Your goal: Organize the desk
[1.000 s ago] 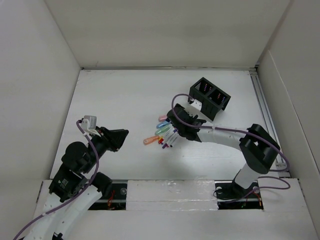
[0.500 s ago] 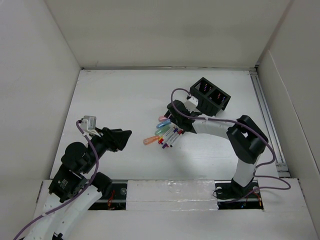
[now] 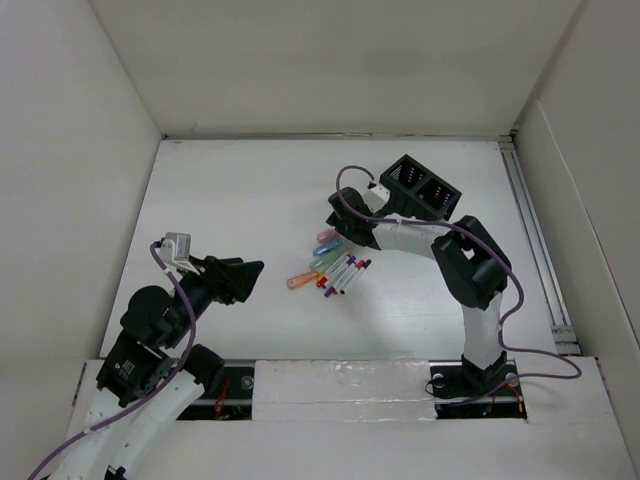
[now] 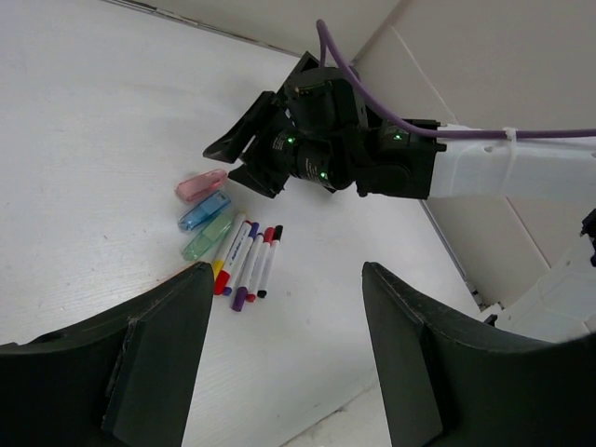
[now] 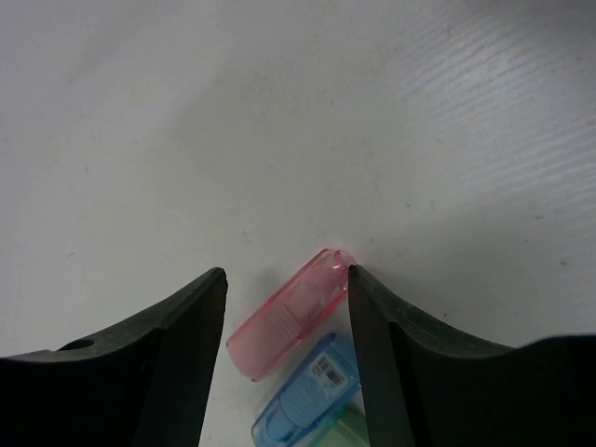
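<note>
White panel walls box in the desk (image 3: 230, 190), a flat matte top running under both arms. Left gripper (image 3: 250, 277) hangs low over it, fingers spread wide, nothing between them. Some way ahead of its tips lies a bunch of loose stationery: orange pen (image 3: 300, 281) nearest, then a row of thin markers (image 3: 342, 274) side by side. Beyond those lie the green highlighter (image 3: 323, 262), blue highlighter (image 5: 303, 410) and pink highlighter (image 5: 291, 317), parallel and touching or nearly so. Right gripper (image 5: 286, 279) is down at the desk with its jaws parted, straddling the far end of the pink highlighter. One finger looks to be against the cap end and the other stands just clear, so I judge it bracketed, not yet gripped. Just behind that gripper sits a black organizer box (image 3: 420, 195) with two compartments, upright. Both wells are too dark to tell what is in them, if anything. Metal rail (image 3: 530, 230) runs along the desk edge further right. Progress, as I read it: barely begun. Every pen I can count lies out on the desk and none is seen in the box. What is left is the whole bunch, piece by piece, probably the pink highlighter first.
</note>
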Action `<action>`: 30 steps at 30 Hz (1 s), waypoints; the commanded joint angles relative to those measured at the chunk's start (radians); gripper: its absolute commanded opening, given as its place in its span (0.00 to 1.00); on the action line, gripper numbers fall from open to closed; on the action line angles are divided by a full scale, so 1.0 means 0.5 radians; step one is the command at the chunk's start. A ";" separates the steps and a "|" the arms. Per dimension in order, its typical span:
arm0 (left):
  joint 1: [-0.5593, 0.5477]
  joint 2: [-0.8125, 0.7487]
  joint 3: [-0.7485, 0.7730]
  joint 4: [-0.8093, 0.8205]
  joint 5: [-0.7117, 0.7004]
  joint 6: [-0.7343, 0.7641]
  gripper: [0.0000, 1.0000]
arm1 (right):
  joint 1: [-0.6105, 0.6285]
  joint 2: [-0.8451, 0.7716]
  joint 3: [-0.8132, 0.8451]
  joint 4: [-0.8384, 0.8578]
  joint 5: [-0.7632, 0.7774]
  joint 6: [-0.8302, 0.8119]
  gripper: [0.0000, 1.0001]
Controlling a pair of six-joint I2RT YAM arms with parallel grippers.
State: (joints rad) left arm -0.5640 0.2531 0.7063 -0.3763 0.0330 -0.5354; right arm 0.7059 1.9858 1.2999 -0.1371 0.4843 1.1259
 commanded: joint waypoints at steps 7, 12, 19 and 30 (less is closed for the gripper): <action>-0.010 0.003 -0.007 0.102 0.005 -0.003 0.62 | -0.053 0.167 0.253 -0.198 -0.018 -0.064 0.55; -0.010 0.003 -0.014 0.105 0.011 -0.003 0.62 | -0.053 0.216 0.296 -0.260 0.001 -0.095 0.51; -0.010 -0.006 -0.011 0.105 0.008 -0.003 0.62 | -0.010 0.274 0.437 -0.413 0.047 -0.126 0.55; -0.010 -0.031 -0.011 0.105 0.014 -0.003 0.62 | 0.055 0.403 0.661 -0.664 0.230 -0.144 0.59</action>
State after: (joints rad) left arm -0.5640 0.2478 0.7059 -0.3721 0.0330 -0.5358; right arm 0.7158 2.1544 1.5749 -0.3710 0.5362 1.0622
